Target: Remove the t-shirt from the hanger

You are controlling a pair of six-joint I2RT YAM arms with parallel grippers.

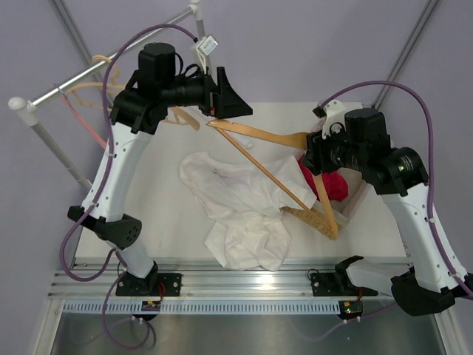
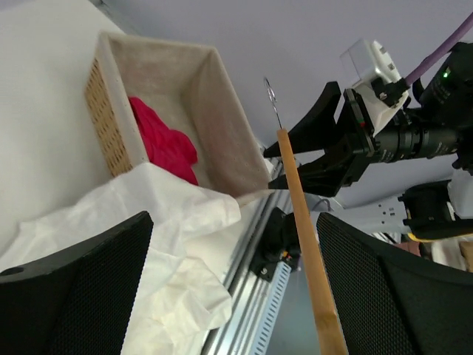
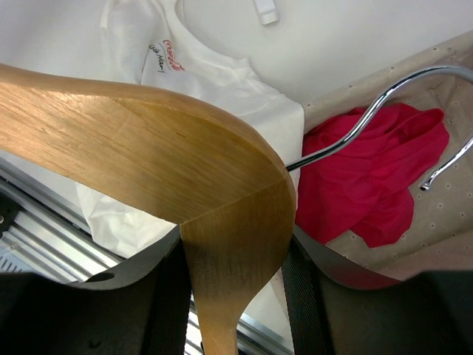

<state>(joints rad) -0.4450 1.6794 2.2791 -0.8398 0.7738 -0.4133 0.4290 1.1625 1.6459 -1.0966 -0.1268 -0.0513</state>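
The white t-shirt (image 1: 236,211) lies crumpled on the table, small red script showing near its collar (image 3: 168,55). The honey-tan wooden hanger (image 1: 259,135) hangs above it, and its crossbar crosses over the shirt's right edge. My right gripper (image 1: 315,150) is shut on the hanger (image 3: 148,140) at its apex, just under the silver hook (image 3: 369,111). My left gripper (image 1: 230,103) is at the hanger's far left end. Its jaws stand wide open (image 2: 233,218), and the hanger's arm (image 2: 304,244) passes between them close to the right finger (image 2: 392,288).
A wicker basket (image 1: 353,208) at the right holds a plain red cloth (image 1: 332,185). A metal rack (image 1: 81,78) at the back left carries a paler wooden hanger (image 1: 181,118) and a thin pink hanger (image 1: 85,126). An aluminium rail (image 1: 244,285) runs along the near table edge.
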